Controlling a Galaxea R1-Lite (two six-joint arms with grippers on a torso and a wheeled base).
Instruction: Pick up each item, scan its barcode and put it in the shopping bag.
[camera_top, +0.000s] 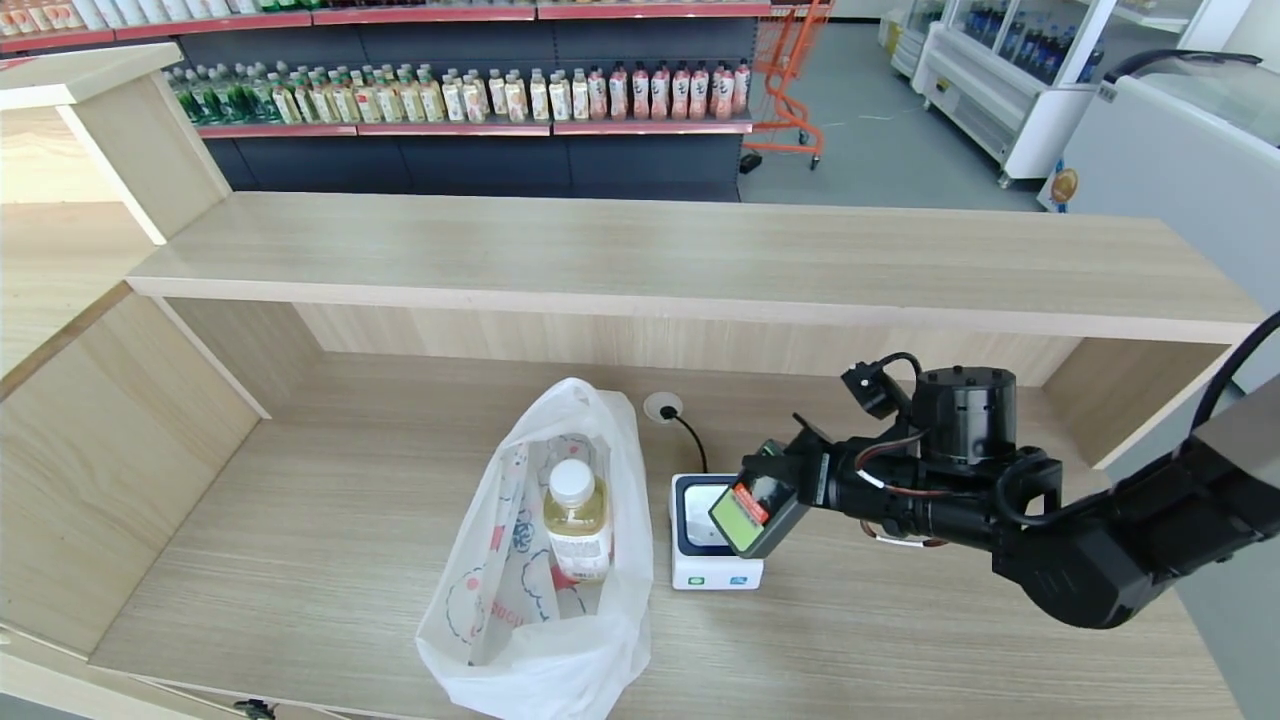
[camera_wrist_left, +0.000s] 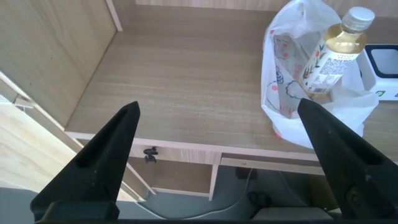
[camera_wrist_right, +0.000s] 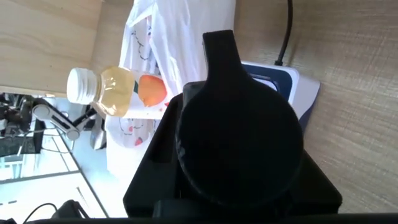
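**Container held at the scanner, one bottle in the bag**

Right gripper (camera_top: 792, 478): closed on a small dark container (camera_top: 756, 514) with a green and red label. Container tilted, held over the right side of the barcode scanner (camera_top: 712, 572). Cannot tell whether the two touch.

Scanner: white body, dark blue top, standing on the wooden counter (camera_top: 300, 560) just right of the shopping bag (camera_top: 540, 625). Black cable (camera_top: 691, 437) runs from behind it to a round hole in the counter.

Shopping bag: white plastic with printed figures, mouth open. Inside, a bottle (camera_top: 577, 515) of pale yellow drink with a white cap, cap end toward the back of the counter.

Left gripper (camera_wrist_left: 217, 107): fingers spread wide, nothing between them, above the counter's near edge, left of the bag.

Behind the counter: shelves of bottled drinks (camera_top: 450, 95).
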